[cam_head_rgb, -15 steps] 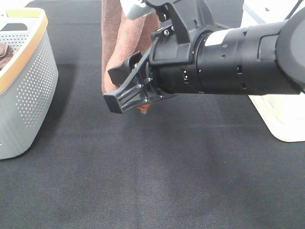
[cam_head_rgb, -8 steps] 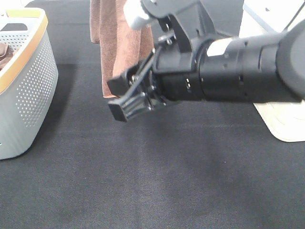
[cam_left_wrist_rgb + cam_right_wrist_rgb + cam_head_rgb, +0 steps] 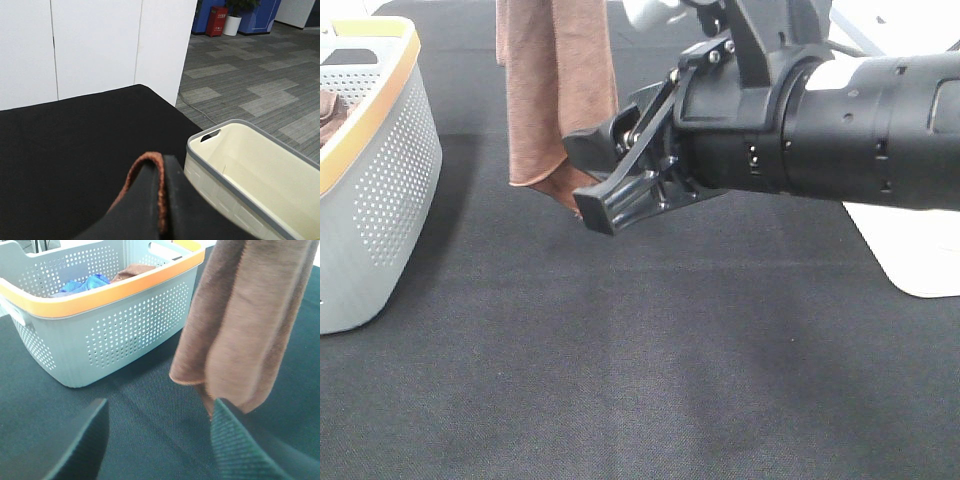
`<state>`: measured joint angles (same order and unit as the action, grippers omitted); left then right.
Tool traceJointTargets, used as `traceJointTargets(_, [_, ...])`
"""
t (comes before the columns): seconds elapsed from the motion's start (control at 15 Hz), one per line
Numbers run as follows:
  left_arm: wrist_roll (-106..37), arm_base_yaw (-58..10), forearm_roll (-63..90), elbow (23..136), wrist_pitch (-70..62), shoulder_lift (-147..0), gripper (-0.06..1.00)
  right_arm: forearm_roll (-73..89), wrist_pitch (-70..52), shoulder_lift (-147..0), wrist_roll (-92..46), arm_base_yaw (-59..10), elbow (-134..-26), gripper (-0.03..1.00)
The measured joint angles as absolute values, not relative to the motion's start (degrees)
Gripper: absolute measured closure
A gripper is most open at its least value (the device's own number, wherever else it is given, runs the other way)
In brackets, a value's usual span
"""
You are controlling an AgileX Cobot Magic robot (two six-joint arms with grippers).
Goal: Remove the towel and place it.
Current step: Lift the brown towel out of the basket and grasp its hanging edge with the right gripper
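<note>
You look about halfway. The brown towel [image 3: 555,90] is lifted and hangs free in loose folds just beside the orange-rimmed laundry basket [image 3: 380,180]. It is clear of the basket's perforated wall, and its lower edge is off the black table cover [image 3: 620,380]. Placing it is what's left, and no picture shows it set down or let go.

Your left gripper [image 3: 161,170] is closed tight on the towel's hem, which shows as a thin brown ridge pinched between the black fingers. Your right gripper [image 3: 602,175] is about half open and holds nothing. It sits on the side of the towel away from the basket, pointing towards the basket. The towel's lowest corner hangs close to one of its fingers [image 3: 235,445], but I cannot tell whether they touch.

The high view never shows the left gripper, because the towel runs out of the top of the frame; only the left wrist view confirms the pinch. That view also shows the pale inside of a grey-rimmed cream bin [image 3: 260,170], which stands well apart from the basket, beyond the towel. I'd guess that is where you're heading, though nothing marks it. The right wrist view looks best into the basket, where a blue cloth [image 3: 82,282] and a brown cloth [image 3: 132,271] lie.
</note>
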<state>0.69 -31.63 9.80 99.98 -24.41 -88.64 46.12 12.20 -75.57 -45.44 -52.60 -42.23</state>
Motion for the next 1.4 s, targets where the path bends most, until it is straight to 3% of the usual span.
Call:
traceJointTargets(0.73, [1.1, -33.3, 16.0, 100.0, -25.1, -88.8, 0.94, 44.6, 15.0, -84.5, -45.8, -52.6, -47.4, 0.39])
traceJointTargets(1.13, [1.1, -33.3, 16.2, 100.0, -25.4, -87.7, 0.94, 58.3, 18.3, -84.9, -59.7, -52.6, -47.4, 0.39])
traceJointTargets(1.4, [1.1, -33.3, 16.4, 100.0, -26.2, -87.4, 0.94, 58.5, 18.5, -84.9, -60.7, -52.6, -47.4, 0.39])
